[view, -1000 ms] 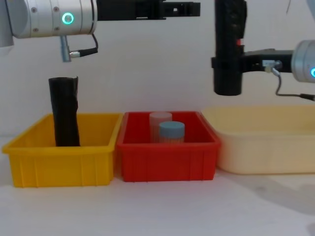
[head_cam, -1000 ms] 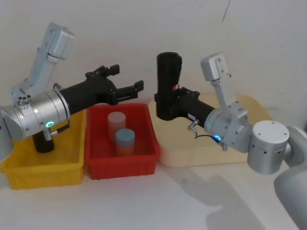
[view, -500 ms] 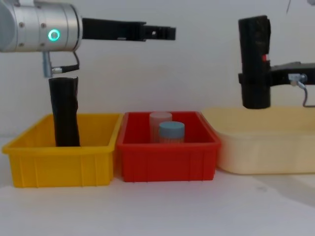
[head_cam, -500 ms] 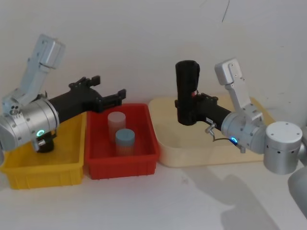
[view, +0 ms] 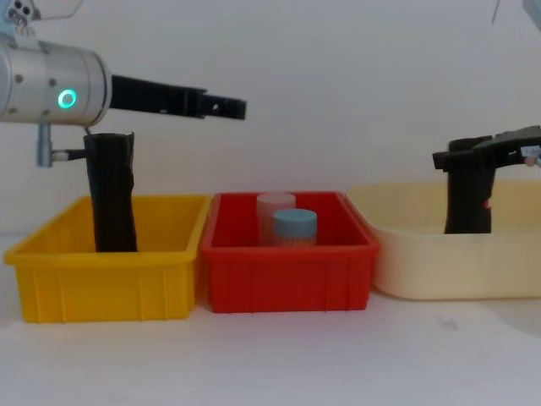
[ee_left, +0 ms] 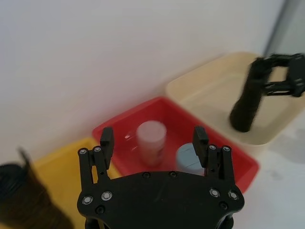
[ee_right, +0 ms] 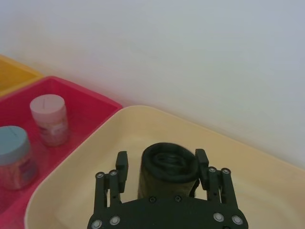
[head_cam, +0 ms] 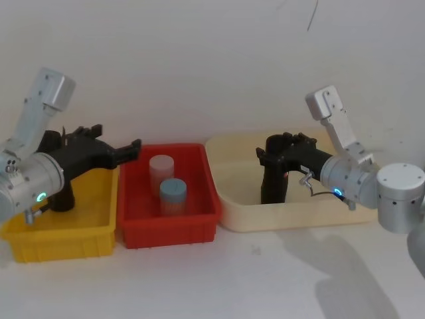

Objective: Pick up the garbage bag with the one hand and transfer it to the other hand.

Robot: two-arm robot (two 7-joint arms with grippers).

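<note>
Three containers: yellow bin [head_cam: 60, 242] holds a black roll [view: 112, 194], red bin [head_cam: 169, 229] two jars [head_cam: 172, 193], cream bin [head_cam: 239, 216] the red-marked garbage bag [head_cam: 273, 183]. Left gripper [head_cam: 116, 138] gapes wide; right gripper [ee_right: 161, 164] straddles the bag's top, clamped or not, can't tell.

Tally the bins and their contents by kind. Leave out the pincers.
Bins: 3 (yellow bin, red bin, cream bin)
Black rolls: 2 (garbage bag, crinkled roll)
Jars: 2 (pink jar, blue-lidded jar)
Total: 7
</note>
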